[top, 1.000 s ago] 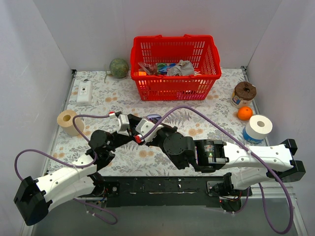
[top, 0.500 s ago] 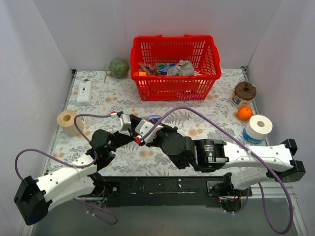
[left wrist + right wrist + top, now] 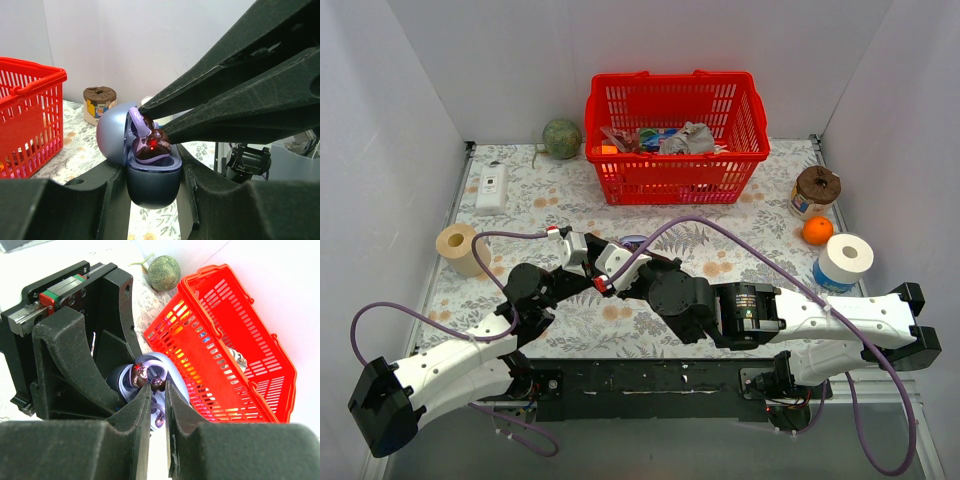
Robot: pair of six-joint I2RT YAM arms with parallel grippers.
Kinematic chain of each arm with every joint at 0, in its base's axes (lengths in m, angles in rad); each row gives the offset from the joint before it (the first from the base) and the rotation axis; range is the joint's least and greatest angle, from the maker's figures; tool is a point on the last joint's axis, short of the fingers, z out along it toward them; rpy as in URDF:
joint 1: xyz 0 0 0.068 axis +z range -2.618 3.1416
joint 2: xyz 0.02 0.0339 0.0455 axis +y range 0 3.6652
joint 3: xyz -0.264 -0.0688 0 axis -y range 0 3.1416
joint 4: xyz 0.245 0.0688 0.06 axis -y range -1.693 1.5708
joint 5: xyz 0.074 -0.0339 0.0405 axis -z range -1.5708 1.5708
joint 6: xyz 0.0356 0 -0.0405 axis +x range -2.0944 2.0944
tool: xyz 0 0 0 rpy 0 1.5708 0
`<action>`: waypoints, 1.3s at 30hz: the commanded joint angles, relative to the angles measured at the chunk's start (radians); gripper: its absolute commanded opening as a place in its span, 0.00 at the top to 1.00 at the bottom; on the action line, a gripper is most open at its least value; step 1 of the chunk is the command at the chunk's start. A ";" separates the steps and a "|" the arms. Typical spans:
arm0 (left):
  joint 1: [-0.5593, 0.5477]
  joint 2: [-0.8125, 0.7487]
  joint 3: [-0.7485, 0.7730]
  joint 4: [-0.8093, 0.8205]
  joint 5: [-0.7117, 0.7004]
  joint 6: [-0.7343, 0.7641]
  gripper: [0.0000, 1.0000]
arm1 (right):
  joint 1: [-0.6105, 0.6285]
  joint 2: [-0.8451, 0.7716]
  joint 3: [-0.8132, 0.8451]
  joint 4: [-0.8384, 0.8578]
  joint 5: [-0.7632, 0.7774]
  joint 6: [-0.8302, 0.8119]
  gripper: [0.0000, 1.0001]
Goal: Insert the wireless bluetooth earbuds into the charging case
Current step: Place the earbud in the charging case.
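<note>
Charging case (image 3: 152, 182): glossy lavender-blue, upright, lid hinged open to the left, clamped between the left end effector's (image 3: 150, 167) fingers. Earbud (image 3: 150, 148): dark purple, red light on, seated in the case's well.

Up top in the overhead view we've got a red basket (image 3: 660, 182) stuffed with mixed packets, with a green melon-ish ball (image 3: 561, 138) just left of it. A white switch box (image 3: 492, 186) sits upper left, a beige tape roll (image 3: 457, 247) below that. Right side: brown-lidded jar (image 3: 816, 190), an orange (image 3: 817, 230) just below it, then a white paper roll (image 3: 845, 260). Floral cloth (image 3: 740, 240) under everything.
</note>
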 commanded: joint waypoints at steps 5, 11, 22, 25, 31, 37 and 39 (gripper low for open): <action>-0.001 -0.021 0.028 0.105 -0.061 -0.006 1.00 | 0.004 -0.008 0.027 -0.064 -0.019 0.023 0.79; -0.001 -0.025 0.023 0.104 -0.069 -0.006 1.00 | 0.003 -0.018 0.024 -0.066 -0.012 0.031 0.77; -0.001 -0.023 0.022 0.108 -0.081 -0.006 1.00 | 0.006 -0.028 0.017 -0.070 -0.014 0.034 0.75; -0.001 -0.020 0.023 0.111 -0.079 -0.009 1.00 | 0.004 -0.028 0.015 -0.074 -0.017 0.039 0.74; -0.001 -0.014 0.022 0.119 -0.078 -0.011 1.00 | 0.006 -0.015 0.026 -0.071 -0.026 0.043 0.73; -0.001 -0.006 0.016 0.133 -0.059 -0.029 1.00 | 0.004 0.009 0.047 -0.051 -0.025 0.028 0.73; -0.001 -0.006 0.010 0.142 -0.059 -0.034 1.00 | 0.006 0.014 0.061 -0.049 -0.023 0.020 0.73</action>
